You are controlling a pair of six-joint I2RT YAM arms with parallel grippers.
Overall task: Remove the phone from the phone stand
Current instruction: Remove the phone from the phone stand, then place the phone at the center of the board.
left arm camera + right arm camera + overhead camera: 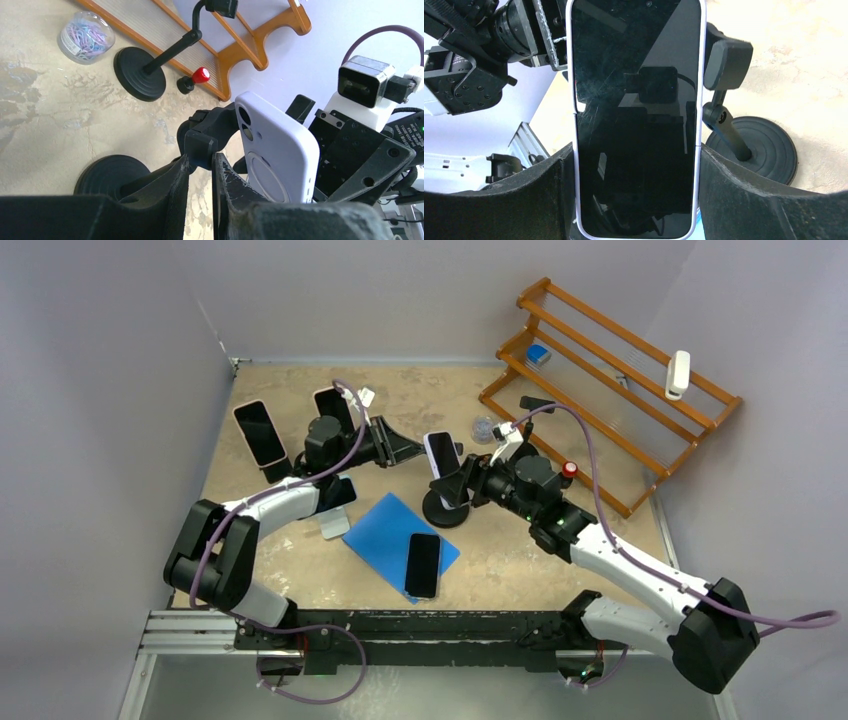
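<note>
The phone [636,100] has a black screen and a lavender case; its back shows in the left wrist view [277,150]. My right gripper [636,150] is shut on its two long edges and holds it upright; from above the phone [442,453] stands over the black phone stand [446,508]. My left gripper [200,159] is shut on the stand's black head [207,142], just left of the phone. In the right wrist view the stand's head [726,65] sits beside the phone's right edge, with its round base [759,147] below. I cannot tell whether phone and head touch.
Two more phones on stands [260,432] [331,406] are at the back left. A black phone [423,565] lies on a blue pad [385,525]. A wooden rack [610,370], a jar of paper clips [483,428] and an empty stand [140,75] are at the back right.
</note>
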